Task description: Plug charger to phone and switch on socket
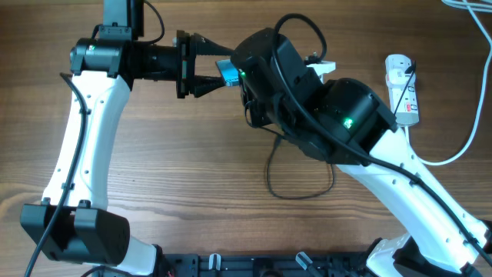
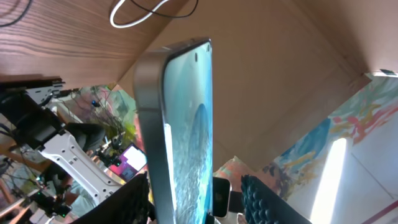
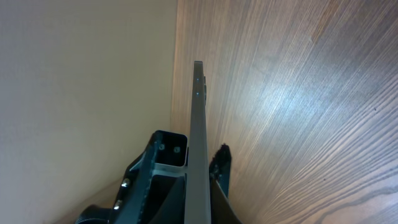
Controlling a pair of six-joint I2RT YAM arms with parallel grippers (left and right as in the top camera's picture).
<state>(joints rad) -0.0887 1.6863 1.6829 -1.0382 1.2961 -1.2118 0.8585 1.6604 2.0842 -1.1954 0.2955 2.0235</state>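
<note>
Slim rectangular smartphone with a blue-green screen and grey edge [image 2: 186,124], held up between both arms, charger apparently not yet in.

Seen edge-on, the phone runs straight between the fingers of the right gripper [image 3: 194,144], which sit tight on either face, so that one is clamped on it. The left gripper [image 1: 221,71] has its fingers round the phone too, but with a gap on the screen side, and I cannot tell whether it grips. Toward the robot's base from the phone, the thin black charger cable [image 1: 296,197] lies in a loop on the brown wooden table [image 1: 192,169], its tip hidden under the right arm. Well off to the phone's right sits the white oblong power strip [image 1: 402,91], with no gripper near it. By my reckoning both the plugging and the switching remain.
</note>
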